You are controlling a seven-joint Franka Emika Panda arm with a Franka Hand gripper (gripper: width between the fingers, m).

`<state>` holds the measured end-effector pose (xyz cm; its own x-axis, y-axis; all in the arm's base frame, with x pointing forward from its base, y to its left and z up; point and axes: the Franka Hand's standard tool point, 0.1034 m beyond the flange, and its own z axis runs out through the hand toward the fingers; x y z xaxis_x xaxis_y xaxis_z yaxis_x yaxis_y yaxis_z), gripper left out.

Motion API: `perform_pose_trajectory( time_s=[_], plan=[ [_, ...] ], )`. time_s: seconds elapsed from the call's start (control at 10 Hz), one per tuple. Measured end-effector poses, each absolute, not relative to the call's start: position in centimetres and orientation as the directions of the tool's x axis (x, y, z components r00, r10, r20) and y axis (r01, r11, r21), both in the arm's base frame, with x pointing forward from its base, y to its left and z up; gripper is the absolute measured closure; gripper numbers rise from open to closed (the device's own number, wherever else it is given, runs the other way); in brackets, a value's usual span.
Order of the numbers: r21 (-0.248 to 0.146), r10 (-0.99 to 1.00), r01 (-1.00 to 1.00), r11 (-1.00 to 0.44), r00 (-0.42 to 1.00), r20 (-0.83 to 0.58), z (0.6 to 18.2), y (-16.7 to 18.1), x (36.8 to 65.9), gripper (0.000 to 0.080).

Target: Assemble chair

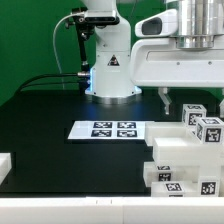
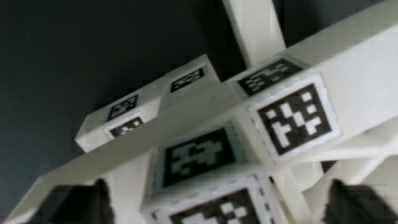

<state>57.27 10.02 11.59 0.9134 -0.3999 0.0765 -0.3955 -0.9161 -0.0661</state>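
The chair parts are chunky white blocks with black-and-white tags, clustered at the exterior view's right: a tagged block on top and a stepped stack below it. My gripper hangs right above that cluster. In the wrist view, several tagged white pieces cross one another, among them a long bar and a square tagged face. My gripper is open, its dark fingers on either side of a tagged block, with a gap showing on both sides.
The marker board lies flat on the black table in front of the robot base. A white piece pokes in at the exterior view's left edge. Green wall behind.
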Motion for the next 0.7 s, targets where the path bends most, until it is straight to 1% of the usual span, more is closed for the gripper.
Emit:
perform_pose_trajectory(
  time_s=[0.1, 0.2, 0.4, 0.5, 0.6, 0.7],
  plan=[
    [-0.066, -0.4, -0.396, -0.916, 0.913, 0.076, 11.58, 10.03, 57.27, 0.0414],
    [-0.073, -0.471, -0.467, -0.881, 0.879, 0.07, 11.57, 10.07, 57.26, 0.052],
    [-0.084, -0.613, -0.608, -0.79, 0.788, 0.055, 11.65, 9.9, 57.34, 0.0518],
    [-0.093, -0.722, -0.717, -0.691, 0.69, 0.039, 11.66, 9.71, 57.35, 0.0518],
    [-0.095, -0.793, -0.788, -0.609, 0.609, 0.026, 11.59, 9.7, 57.28, 0.0518],
    [-0.107, -0.86, -0.854, -0.508, 0.51, 0.012, 11.6, 9.68, 57.35, 0.0518]
  ],
)
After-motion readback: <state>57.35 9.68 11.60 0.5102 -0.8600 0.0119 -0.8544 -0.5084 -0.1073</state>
